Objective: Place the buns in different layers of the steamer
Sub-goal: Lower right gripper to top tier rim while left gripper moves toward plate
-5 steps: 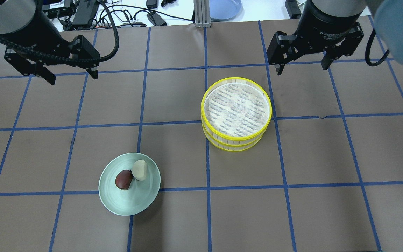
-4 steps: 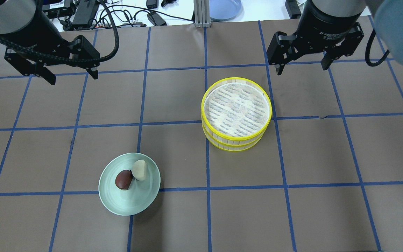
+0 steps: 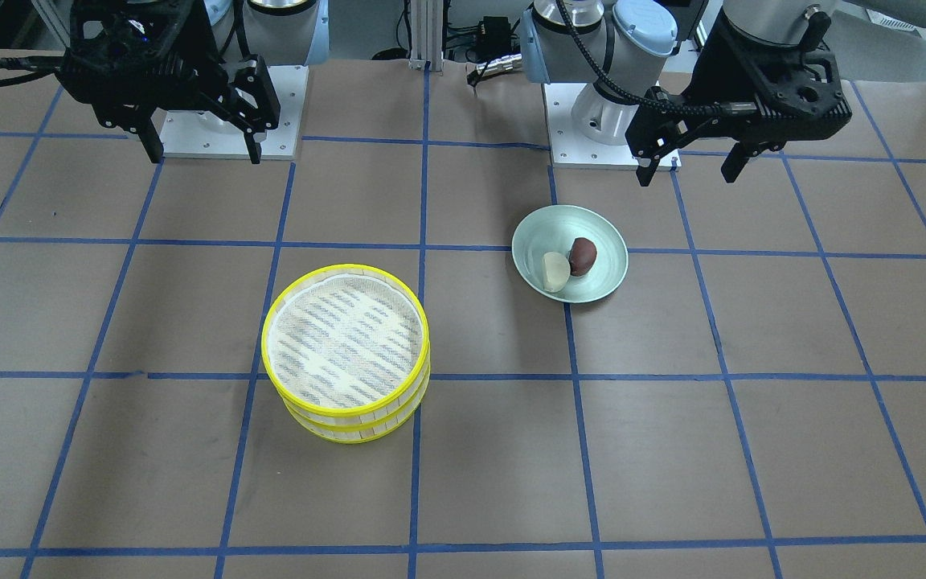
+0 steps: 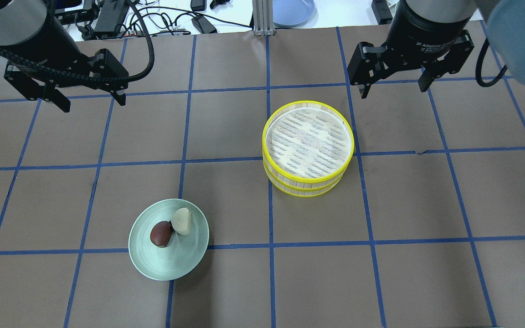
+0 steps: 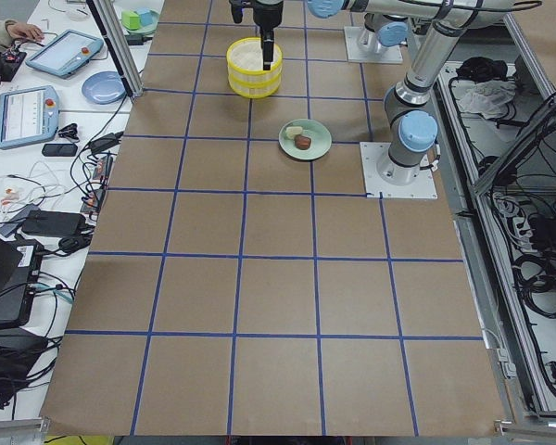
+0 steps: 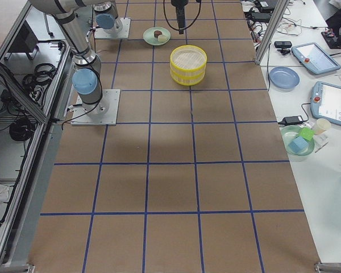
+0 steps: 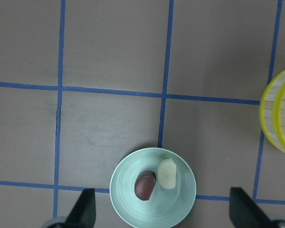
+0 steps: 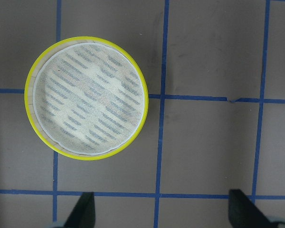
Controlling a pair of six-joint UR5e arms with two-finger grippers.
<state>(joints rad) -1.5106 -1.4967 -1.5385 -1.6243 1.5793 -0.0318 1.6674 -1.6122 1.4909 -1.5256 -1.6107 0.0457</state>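
Note:
The pale cream bun (image 4: 182, 221) and the dark reddish-brown bun (image 4: 161, 234) lie side by side, touching, on a pale green plate (image 4: 185, 258); they also show in the left wrist view, cream bun (image 7: 167, 173) and brown bun (image 7: 145, 185). The two steamer layers (image 4: 308, 146) are stacked, yellow-rimmed, the top one empty; they show in the front view (image 3: 346, 351) and right wrist view (image 8: 85, 111). My left gripper (image 4: 90, 100) is open high above the table, well back from the plate. My right gripper (image 4: 394, 87) is open, high, behind and right of the stack.
The brown table (image 4: 262, 282) carries a blue tape grid. Beyond its far edge lie cables, power bricks and a blue plate (image 4: 292, 10). Tablets and bowls sit on the side bench (image 6: 324, 96).
My left gripper has shifted slightly to the left. The right gripper, buns and steamer stack have not visibly moved.

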